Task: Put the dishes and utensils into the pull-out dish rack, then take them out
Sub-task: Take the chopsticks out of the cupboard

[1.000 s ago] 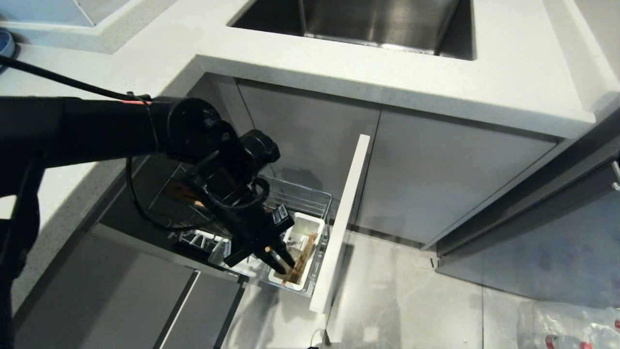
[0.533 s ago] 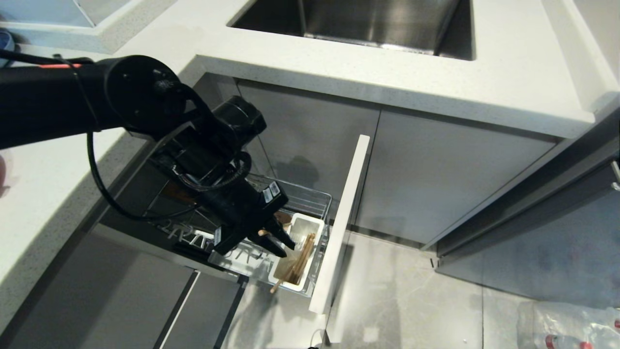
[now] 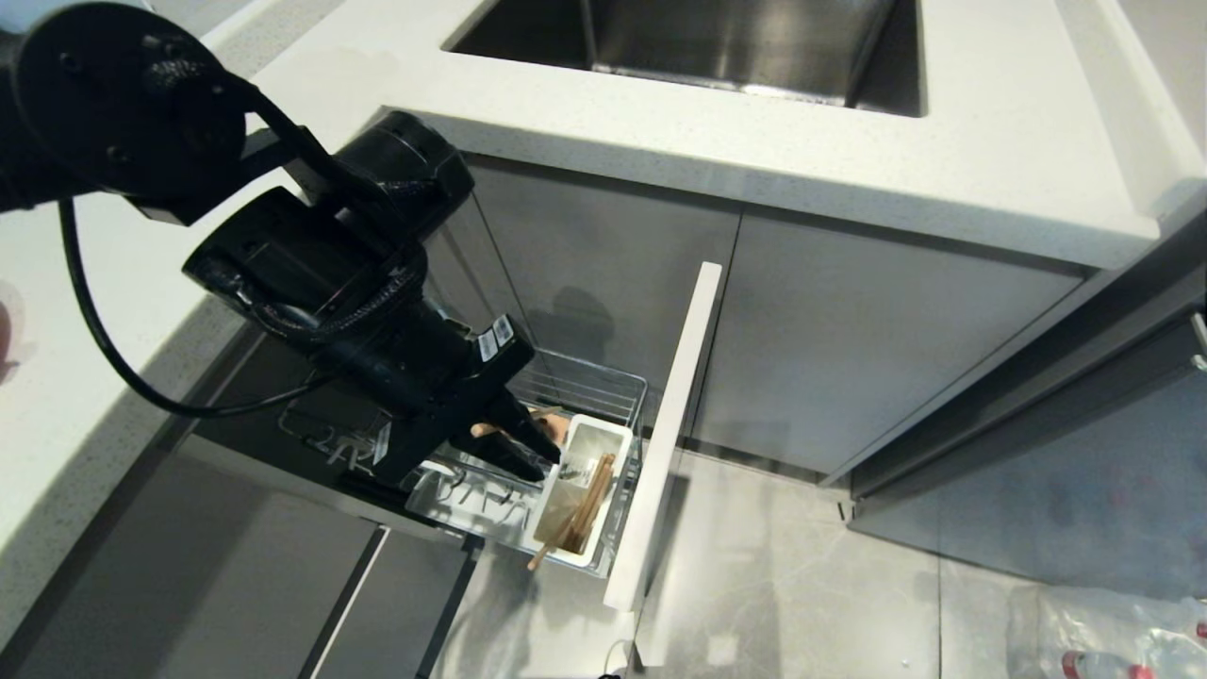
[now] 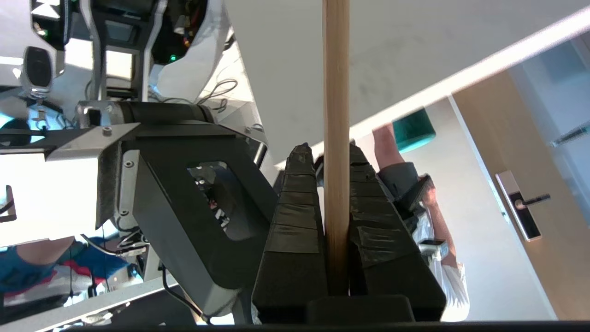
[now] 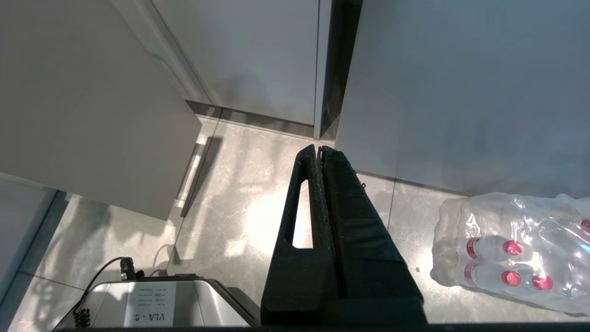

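— How far along does it look?

— Somewhere in the utensil part, I'd say. The rack [image 3: 618, 382] is pulled out from under the bench [image 3: 754, 141], and the left hand [image 3: 547, 451] hangs just above its caddy [image 3: 615, 436], pinching one chopstick [image 4: 335, 92] between its fingers.

— Is that chopstick in the caddy or out of it?

— Out. It sits across the fingers, clear of the caddy, with one pale end showing behind the hand in the head view. More wooden sticks [image 3: 586, 505] lean inside the caddy, and one of their ends pokes over the near rim.

— So is it loading or unloading?

— Unloading. The chopstick is on its way out.

— And the dishes?

— No plate or bowl shows in the wire part of the rack that I can see, though the arm hides much of it. Something round and pink, perhaps a dish, shows at the left edge of the bench. I can't make out the spoon; it may be in the caddy.

— The other arm?

— Parked. The right hand [image 5: 319, 147] is held about level with its fingers pressed together and nothing in them.

— What is left, then?

— At the least this chopstick has to be settled, and the dishes are unaccounted for.
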{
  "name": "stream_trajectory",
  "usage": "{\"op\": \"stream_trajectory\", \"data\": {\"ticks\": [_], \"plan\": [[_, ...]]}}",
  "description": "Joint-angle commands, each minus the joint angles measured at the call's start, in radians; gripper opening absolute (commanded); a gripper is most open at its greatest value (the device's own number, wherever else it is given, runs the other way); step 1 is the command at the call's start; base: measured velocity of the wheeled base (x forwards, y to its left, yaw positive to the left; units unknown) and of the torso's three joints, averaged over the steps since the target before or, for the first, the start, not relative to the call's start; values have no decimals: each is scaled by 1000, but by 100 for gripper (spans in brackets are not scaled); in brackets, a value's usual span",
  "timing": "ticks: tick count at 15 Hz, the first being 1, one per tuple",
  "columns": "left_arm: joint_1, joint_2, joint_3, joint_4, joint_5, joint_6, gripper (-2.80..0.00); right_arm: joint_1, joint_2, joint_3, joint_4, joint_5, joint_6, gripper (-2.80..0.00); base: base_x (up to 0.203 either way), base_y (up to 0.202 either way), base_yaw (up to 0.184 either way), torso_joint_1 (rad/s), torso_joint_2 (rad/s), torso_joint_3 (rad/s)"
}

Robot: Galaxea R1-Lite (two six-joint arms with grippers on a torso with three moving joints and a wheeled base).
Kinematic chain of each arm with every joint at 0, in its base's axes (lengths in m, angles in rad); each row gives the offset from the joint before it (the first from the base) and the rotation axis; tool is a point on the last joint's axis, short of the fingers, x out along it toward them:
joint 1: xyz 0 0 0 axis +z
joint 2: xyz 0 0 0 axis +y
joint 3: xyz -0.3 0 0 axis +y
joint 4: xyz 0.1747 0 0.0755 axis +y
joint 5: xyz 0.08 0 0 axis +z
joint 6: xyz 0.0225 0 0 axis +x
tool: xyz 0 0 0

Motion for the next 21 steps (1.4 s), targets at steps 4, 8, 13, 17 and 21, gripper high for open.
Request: {"op": "stream_trajectory", "data": {"ticks": [4, 8, 13, 17, 21], "plan": [[-59, -111, -1, 2, 84, -13, -280, 0, 1, 2, 0, 0, 0, -280, 0, 0, 0, 0, 0, 0], [-164, -284, -2, -32, 267, -9, -280, 0, 1, 2, 0, 0, 0, -280, 0, 0, 0, 0, 0, 0], [-225, -439, -46, -64, 525, 37, -280, 0, 1, 2, 0, 0, 0, -280, 0, 0, 0, 0, 0, 0], [-164, -494, -51, -130, 802, 134, -280, 0, 1, 2, 0, 0, 0, -280, 0, 0, 0, 0, 0, 0], [-46, -432, -47, -128, 1053, 157, -280, 0, 1, 2, 0, 0, 0, -280, 0, 0, 0, 0, 0, 0]]}}
